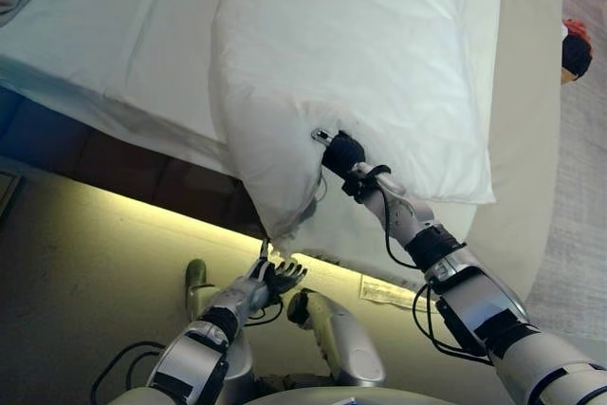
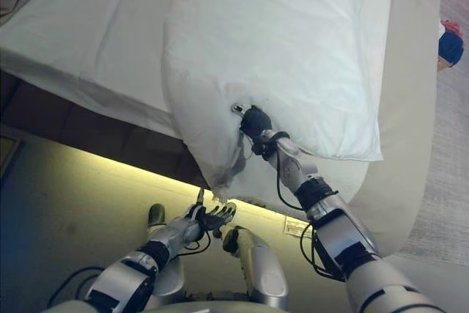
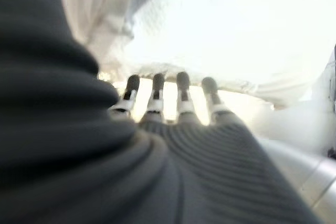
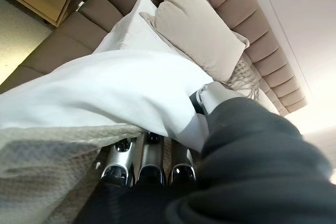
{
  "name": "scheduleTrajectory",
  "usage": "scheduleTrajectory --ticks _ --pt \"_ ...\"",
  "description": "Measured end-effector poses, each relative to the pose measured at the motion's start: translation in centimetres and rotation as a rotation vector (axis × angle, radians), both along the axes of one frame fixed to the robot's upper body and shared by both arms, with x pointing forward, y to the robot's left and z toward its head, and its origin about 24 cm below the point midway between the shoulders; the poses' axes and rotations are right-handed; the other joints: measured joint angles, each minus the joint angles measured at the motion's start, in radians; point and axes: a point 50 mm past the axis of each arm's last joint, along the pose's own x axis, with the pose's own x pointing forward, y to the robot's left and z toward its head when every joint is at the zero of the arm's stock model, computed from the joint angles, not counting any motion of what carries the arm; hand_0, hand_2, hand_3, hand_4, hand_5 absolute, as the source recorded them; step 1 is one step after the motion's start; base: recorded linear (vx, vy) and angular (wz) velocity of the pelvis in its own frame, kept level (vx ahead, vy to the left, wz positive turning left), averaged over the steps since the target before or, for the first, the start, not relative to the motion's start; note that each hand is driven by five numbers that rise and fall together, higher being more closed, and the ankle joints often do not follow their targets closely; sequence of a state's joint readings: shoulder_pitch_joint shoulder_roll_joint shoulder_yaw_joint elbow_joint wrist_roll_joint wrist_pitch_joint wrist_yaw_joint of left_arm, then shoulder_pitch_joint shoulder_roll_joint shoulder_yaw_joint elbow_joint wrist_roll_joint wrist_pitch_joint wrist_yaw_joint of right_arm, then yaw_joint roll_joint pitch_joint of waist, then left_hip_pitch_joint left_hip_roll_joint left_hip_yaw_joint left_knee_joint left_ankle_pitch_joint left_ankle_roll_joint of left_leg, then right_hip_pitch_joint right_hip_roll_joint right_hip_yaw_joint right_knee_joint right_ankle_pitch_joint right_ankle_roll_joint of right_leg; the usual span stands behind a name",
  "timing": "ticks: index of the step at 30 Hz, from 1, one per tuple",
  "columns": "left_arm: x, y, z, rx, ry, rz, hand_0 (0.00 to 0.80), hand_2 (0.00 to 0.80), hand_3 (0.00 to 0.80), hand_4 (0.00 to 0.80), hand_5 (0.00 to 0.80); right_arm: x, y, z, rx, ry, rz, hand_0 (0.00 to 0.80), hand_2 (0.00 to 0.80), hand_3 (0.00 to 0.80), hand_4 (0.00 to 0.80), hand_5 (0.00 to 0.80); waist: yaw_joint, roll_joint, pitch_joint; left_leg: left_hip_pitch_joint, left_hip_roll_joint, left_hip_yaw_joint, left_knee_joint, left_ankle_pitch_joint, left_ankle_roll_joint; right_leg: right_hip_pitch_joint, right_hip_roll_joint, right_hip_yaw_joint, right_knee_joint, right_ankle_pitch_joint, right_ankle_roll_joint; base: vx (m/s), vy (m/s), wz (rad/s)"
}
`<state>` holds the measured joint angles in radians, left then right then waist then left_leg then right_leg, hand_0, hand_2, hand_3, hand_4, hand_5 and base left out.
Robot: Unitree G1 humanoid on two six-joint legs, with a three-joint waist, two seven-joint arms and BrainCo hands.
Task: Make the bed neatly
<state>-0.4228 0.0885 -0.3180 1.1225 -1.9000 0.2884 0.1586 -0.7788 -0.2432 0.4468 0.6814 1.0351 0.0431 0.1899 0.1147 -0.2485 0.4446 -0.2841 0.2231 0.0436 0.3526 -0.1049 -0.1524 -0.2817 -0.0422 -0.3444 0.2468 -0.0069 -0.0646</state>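
A thick white duvet (image 1: 360, 45) lies folded on the bed, and one corner (image 1: 285, 220) hangs over the bed's side. My right hand (image 1: 341, 152) is shut on the duvet's edge. In the right wrist view the fingers (image 4: 149, 163) sit under the white cloth (image 4: 105, 93) and the thumb (image 4: 210, 95) presses on top. My left hand (image 1: 270, 277) is open with straight fingers, just below the hanging corner and holding nothing. In the left wrist view its fingertips (image 3: 157, 85) point at the white cloth (image 3: 220, 30).
A white sheet (image 1: 114, 35) covers the bed's left part. A beige mattress side (image 1: 526, 139) runs along the right. A lit strip (image 1: 142, 206) glows under the dark bed frame (image 1: 114, 163). Pillows (image 4: 194, 30) lean on a padded headboard (image 4: 262, 51). A dark and red object (image 1: 575, 49) sits at the far right.
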Motion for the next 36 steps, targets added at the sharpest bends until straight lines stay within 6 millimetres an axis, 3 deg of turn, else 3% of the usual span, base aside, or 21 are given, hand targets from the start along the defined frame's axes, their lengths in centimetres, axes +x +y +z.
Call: scheduleTrajectory --ticks 9,16,36 --pt "2.1 -1.6 2.6 -0.109 -0.295 -0.006 0.0 0.0 0.0 0.0 0.0 0.1 0.1 0.4 0.009 -0.005 0.0 0.8 0.8 0.8 0.8 0.8 0.008 0.006 0.005 0.002 0.006 0.002 -0.012 0.009 -0.007 -0.001 0.012 0.0 -0.015 0.003 -0.005 0.014 -0.016 -0.01" --pt "5.3 -3.1 7.2 -0.231 -0.611 0.032 0.0 0.0 0.0 0.0 0.0 0.1 0.2 0.4 0.012 -0.006 0.006 0.8 0.8 0.8 0.8 0.8 0.007 0.006 0.005 0.012 0.014 0.003 -0.016 0.009 -0.009 0.005 0.021 0.002 -0.017 0.006 -0.009 0.012 -0.008 -0.02" --pt "7.1 -4.2 9.9 -0.287 -0.777 0.095 0.0 0.0 0.0 0.0 0.0 -0.2 1.5 0.3 0.042 0.0 0.037 0.8 0.8 0.8 0.8 0.8 -0.019 -0.012 0.01 0.027 0.032 0.004 -0.004 0.002 -0.019 0.033 0.041 0.002 -0.036 0.009 -0.008 0.016 -0.013 0.0"
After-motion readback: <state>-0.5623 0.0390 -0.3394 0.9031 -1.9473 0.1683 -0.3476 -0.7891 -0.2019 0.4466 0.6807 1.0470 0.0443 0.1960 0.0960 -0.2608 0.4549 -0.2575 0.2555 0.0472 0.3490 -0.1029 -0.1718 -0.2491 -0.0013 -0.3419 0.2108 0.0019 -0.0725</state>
